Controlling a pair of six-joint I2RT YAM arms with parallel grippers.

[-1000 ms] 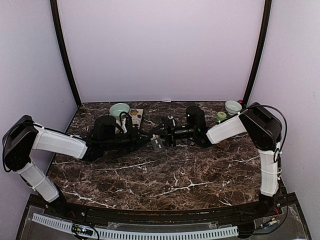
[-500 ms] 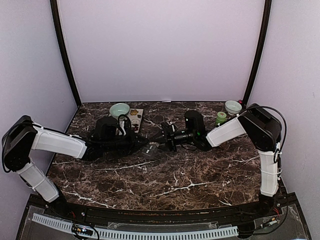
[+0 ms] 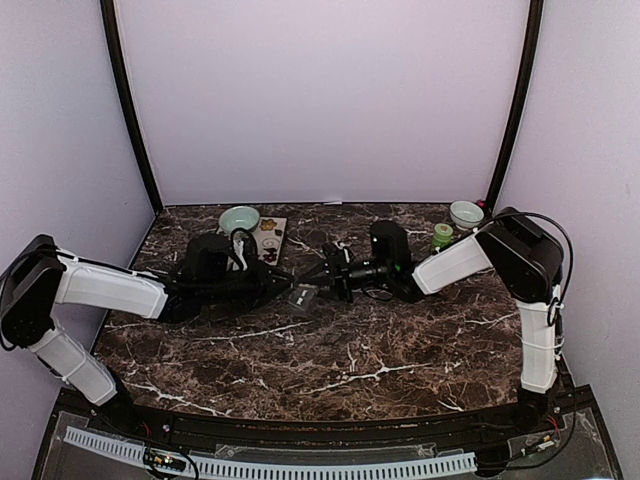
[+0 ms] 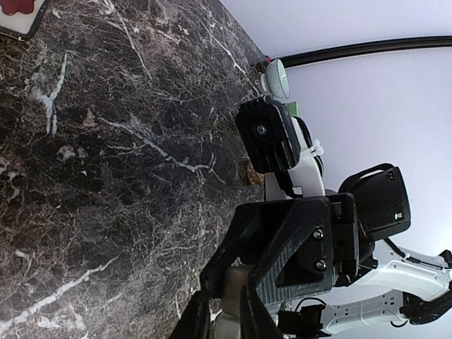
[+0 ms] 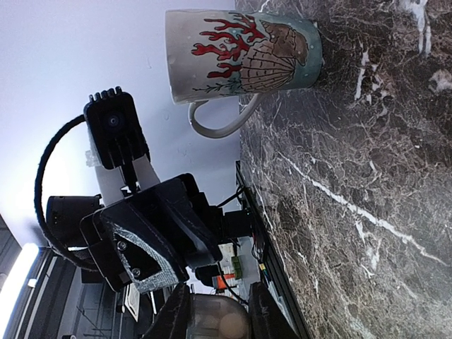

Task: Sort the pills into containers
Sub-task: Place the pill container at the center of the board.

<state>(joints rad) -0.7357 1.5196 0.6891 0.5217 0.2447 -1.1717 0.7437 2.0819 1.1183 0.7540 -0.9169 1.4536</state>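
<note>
The containers [image 3: 304,294] are a small, smoky grey strip held just above the middle of the table, between both grippers. My left gripper [image 3: 293,289] comes in from the left and is shut on one end of it [image 4: 236,300]. From the right, my right gripper [image 3: 320,284] has its fingers against the sides of the other end [image 5: 212,318]. A tan pill [image 5: 229,326] shows through the plastic in the right wrist view. Painted flowers decorate a pale tray behind the left gripper.
A painted white mug [image 5: 240,53] stands on the marble near the left arm. A pale teal bowl [image 3: 239,219] sits at the back left. At the back right are a white bowl [image 3: 466,213] and a green jar [image 3: 442,234].
The right gripper's jaws have narrowed onto the strip. The left gripper's tips and the strip have shifted slightly left. The left arm has stretched lower along the table.
</note>
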